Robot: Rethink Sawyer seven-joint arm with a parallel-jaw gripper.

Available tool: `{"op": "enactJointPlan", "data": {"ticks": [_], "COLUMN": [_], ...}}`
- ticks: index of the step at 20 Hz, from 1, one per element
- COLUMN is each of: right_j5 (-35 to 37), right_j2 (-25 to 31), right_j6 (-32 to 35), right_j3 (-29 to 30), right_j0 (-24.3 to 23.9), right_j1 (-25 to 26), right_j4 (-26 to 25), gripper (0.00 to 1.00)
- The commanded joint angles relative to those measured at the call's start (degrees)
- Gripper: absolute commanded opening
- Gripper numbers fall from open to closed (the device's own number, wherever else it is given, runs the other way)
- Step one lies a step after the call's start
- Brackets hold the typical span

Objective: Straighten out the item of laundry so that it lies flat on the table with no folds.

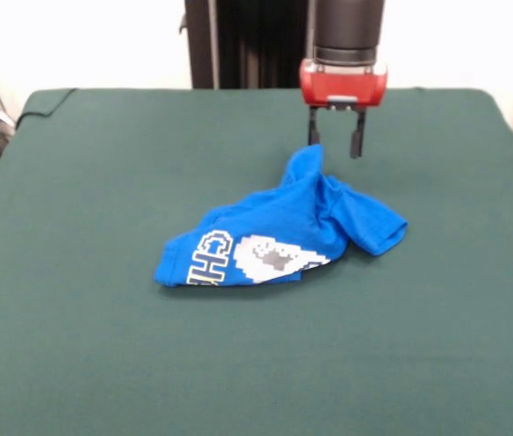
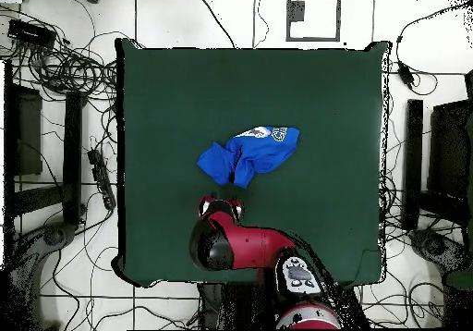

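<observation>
The item of laundry (image 1: 283,232), a bright blue T-shirt with white block letters and a pixelated graphic, lies crumpled and folded near the middle of the green table (image 1: 102,345). One bunched part of it rises to a peak at its far side. My gripper (image 1: 335,143) hangs open just above and behind that peak, and nothing shows between its fingers. One finger (image 1: 313,134) is right over the peak's tip, and I cannot tell whether they touch. From overhead, the shirt (image 2: 251,152) lies just beyond the gripper (image 2: 220,205), on the table (image 2: 185,87).
The arm's red and black links (image 2: 249,249) stretch over the table's edge by the base. Cables and dark equipment (image 2: 65,68) lie on the floor around the table.
</observation>
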Motion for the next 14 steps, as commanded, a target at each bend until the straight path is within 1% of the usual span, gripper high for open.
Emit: {"op": "enactJointPlan", "data": {"ticks": [1, 5, 8, 10, 12, 14], "right_j5": [0.3, 1.0, -2.1, -2.4, -1.4, 0.3], "right_j2": [5.1, 5.7, 5.5, 4.8, 3.5, 3.8], "right_j6": [10.4, 10.0, 9.8, 9.6, 9.2, 8.5], "right_j3": [-6.2, -6.9, -7.7, -8.1, -8.5, -9.0], "right_j0": [2.3, 1.8, 1.4, 1.7, 2.6, 2.3], "right_j1": [0.0, -0.6, 0.5, 0.3, -0.7, -0.9], "right_j4": [4.8, 4.7, 3.4, 3.2, 3.6, 3.3], "gripper": [1.00, 1.00, 1.00, 1.00, 1.00, 1.00]}}
